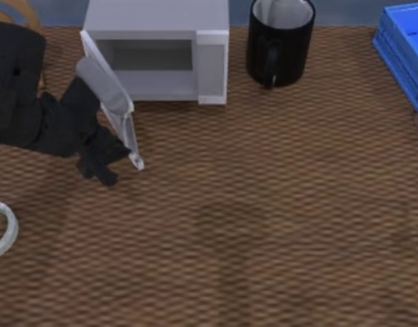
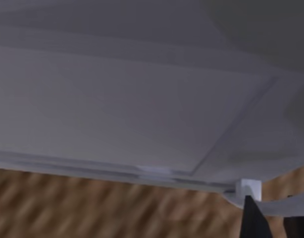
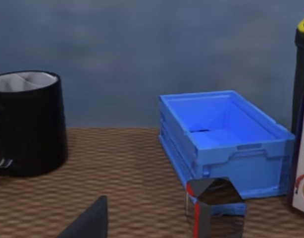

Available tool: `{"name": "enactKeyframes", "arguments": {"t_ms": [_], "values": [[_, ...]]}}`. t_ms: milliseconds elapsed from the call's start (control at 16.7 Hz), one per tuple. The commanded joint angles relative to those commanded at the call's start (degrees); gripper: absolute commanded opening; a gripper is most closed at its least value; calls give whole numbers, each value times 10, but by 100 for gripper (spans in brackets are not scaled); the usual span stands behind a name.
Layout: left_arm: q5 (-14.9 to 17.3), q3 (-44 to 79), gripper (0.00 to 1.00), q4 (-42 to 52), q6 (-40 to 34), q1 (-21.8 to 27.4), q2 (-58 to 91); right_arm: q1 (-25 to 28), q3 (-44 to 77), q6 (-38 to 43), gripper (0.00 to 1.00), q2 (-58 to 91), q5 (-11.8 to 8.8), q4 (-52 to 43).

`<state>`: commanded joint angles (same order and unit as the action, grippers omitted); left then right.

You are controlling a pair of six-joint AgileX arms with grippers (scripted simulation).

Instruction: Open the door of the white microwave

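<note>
Top view: the white microwave (image 1: 158, 51) stands at the far left of the tabletop (image 1: 263, 225), its cavity exposed. The door (image 1: 112, 102) hangs from the hinge at the microwave's left front corner and swings out toward the near edge, not yet at a right angle to the front face; its long axis runs obliquely from that hinge to the free edge carrying the handle bar (image 1: 133, 146). The left gripper (image 1: 110, 158) sits just beside that free edge, on the door's outer side, with the door panel extending up and away from it toward the hinge. Whether its fingers clasp the handle bar cannot be told; the left wrist view is filled by the door's grey window (image 2: 122, 109), with only a dark fingertip (image 2: 253, 223) below a white corner block. The left arm is judged the working one. A black mug (image 1: 280, 42) stands just right of the microwave, a blue crate (image 1: 403, 44) farther still; neither obstructs the swing. The right gripper is not visible from above; its wrist view faces mug and crate.
</note>
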<state>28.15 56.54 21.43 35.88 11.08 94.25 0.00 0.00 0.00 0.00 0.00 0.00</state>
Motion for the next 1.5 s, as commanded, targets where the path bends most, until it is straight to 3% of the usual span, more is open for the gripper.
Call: {"name": "enactKeyframes", "arguments": {"t_ms": [1140,1500], "values": [[0,0,0,0,0,0,0,0,0,0,100,0,0,0],[23,10,0,22,43,-16,3,0,0,0,100,0,0,0]]}}
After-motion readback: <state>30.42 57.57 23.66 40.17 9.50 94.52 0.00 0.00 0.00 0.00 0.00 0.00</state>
